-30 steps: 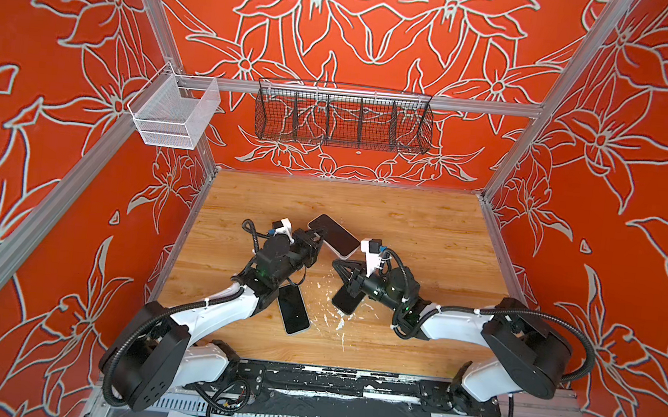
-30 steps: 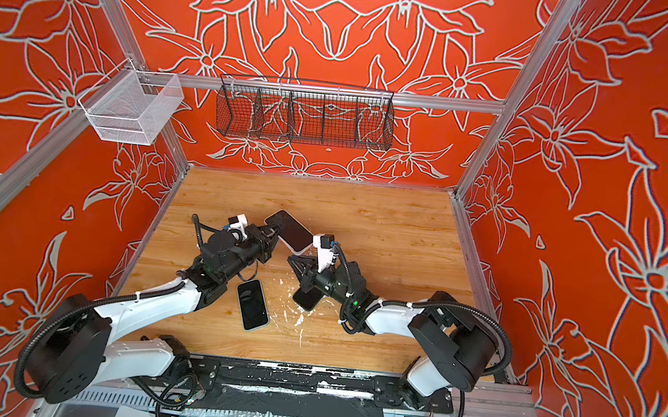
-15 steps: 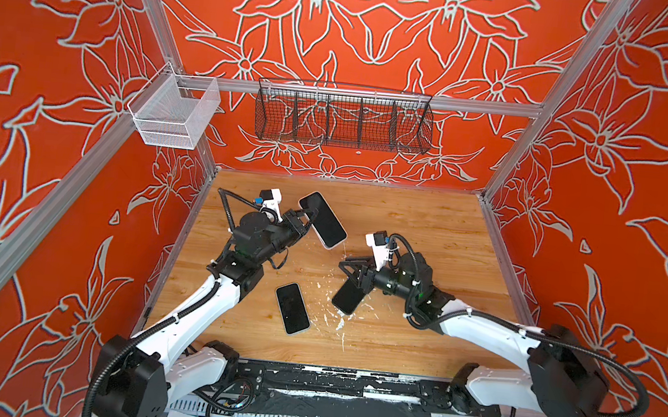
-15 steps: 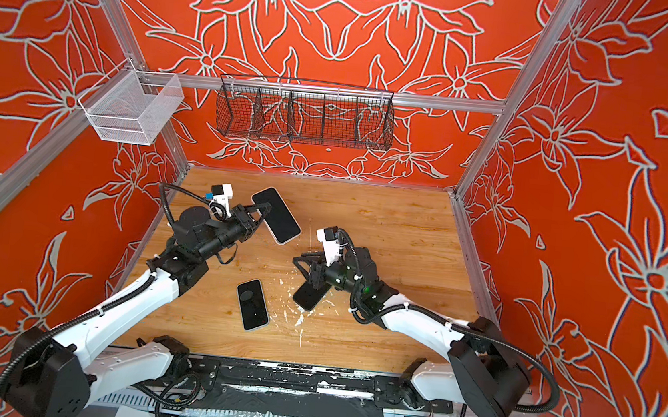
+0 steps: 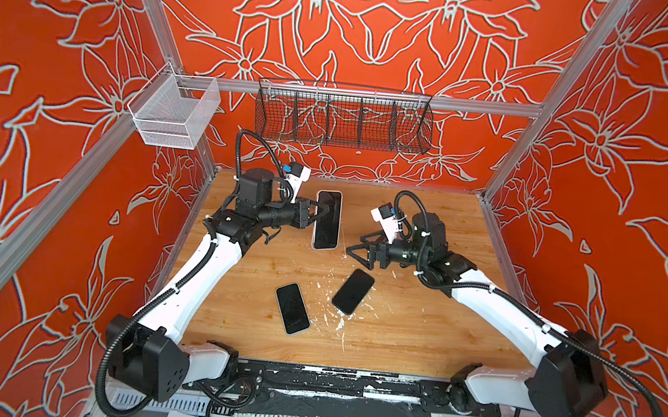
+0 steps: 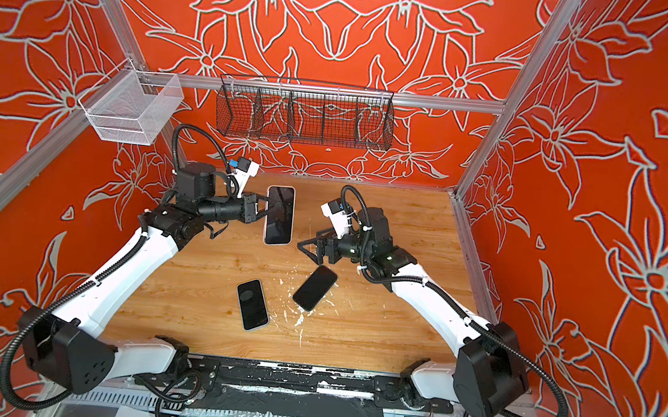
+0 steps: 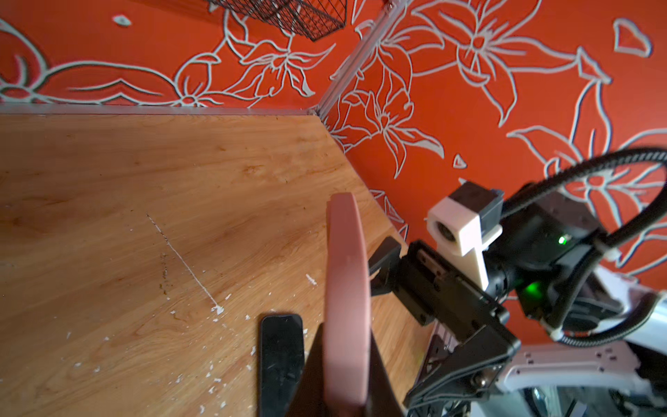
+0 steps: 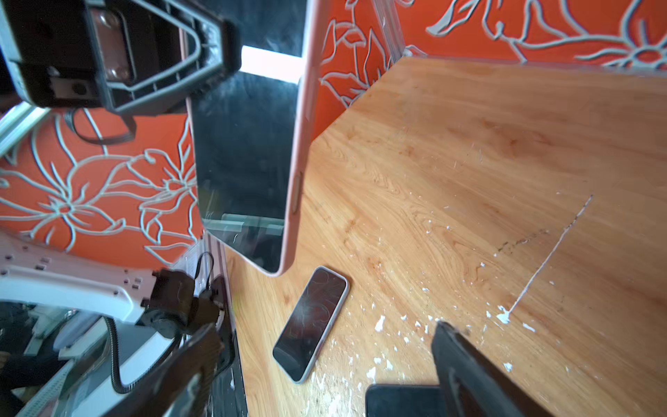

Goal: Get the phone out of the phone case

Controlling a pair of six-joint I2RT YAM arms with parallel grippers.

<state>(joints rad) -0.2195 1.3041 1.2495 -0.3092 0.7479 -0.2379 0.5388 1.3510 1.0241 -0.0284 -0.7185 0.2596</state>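
- So the left gripper [image 5: 311, 215] is clamped tight on one long side of the pink phone case [image 7: 346, 289]. It's holding it up off the table [image 5: 416, 334] toward the back, face up to both top views.
- The phone [image 5: 327, 221] looks to me like it's in the case: dark glossy face with a pink rim around it in the right wrist view. I can't swear it's fully seated though.
- The right gripper [image 5: 357, 250] has its fingers [image 8: 469, 368] spread wide with nothing between them. It hangs just beside the case, with a dark phone [image 5: 352, 291] lying flat on the table just below it. Another loose phone [image 5: 292, 308] with a pale edge lies near that one.
- Main worry: the left side only has a bite on one edge, so most of the case sticks out unsupported. A shove from the right to pop the phone out could twist the whole thing out of the jaws.
- The case looks soft-ish, so it might flex instead of letting go and then release all at once. Then the phone drops onto the wood or onto the loose ones underneath.
- The two grippers are close together. Those wide fingers coming in could clip the left one and jolt its hold.
- If the right one dips low, it could knock the dark phone under it. It could even close on that one instead of the one in the case.
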